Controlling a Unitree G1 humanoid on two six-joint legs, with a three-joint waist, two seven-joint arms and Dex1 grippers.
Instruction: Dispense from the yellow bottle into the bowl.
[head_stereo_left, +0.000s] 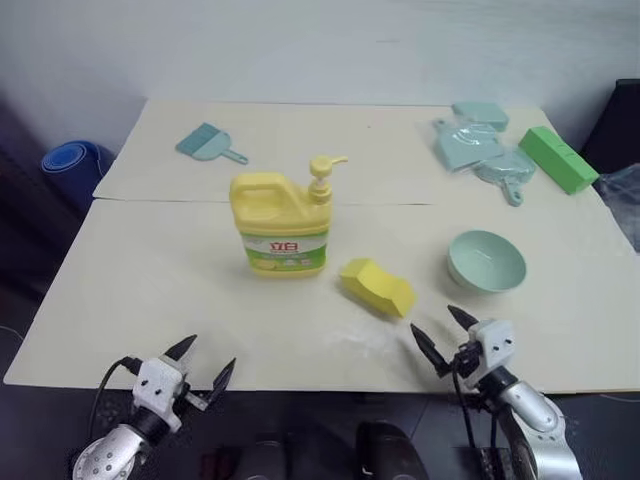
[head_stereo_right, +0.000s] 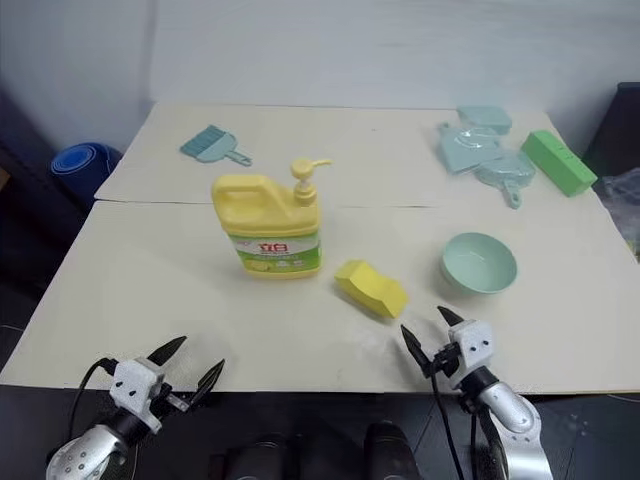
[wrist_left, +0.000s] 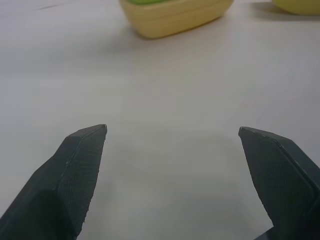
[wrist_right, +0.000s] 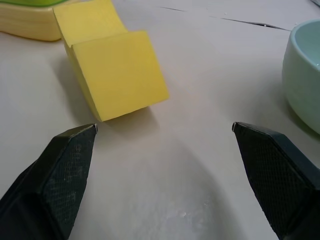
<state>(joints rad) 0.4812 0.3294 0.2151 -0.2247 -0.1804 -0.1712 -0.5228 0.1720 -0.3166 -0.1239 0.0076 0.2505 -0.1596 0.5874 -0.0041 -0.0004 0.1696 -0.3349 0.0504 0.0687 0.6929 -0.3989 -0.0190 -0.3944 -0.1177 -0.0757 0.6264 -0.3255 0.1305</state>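
The yellow bottle (head_stereo_left: 279, 224) stands upright mid-table, its pump top (head_stereo_left: 322, 178) pointing right and its green-white label facing me. The pale mint-green bowl (head_stereo_left: 486, 261) sits to its right, empty. My left gripper (head_stereo_left: 207, 362) hovers open at the table's near left edge, well short of the bottle, whose base (wrist_left: 175, 17) shows far ahead of its fingers. My right gripper (head_stereo_left: 444, 333) is open near the front edge, just before the bowl (wrist_right: 305, 70) and the sponge, touching neither.
A yellow sponge block (head_stereo_left: 377, 286) lies between bottle and bowl. At the back right are mint-green dishes and a handled board (head_stereo_left: 485, 150) beside a green box (head_stereo_left: 558, 158). A small teal dustpan (head_stereo_left: 208, 143) lies back left. A seam crosses the table (head_stereo_left: 150, 270).
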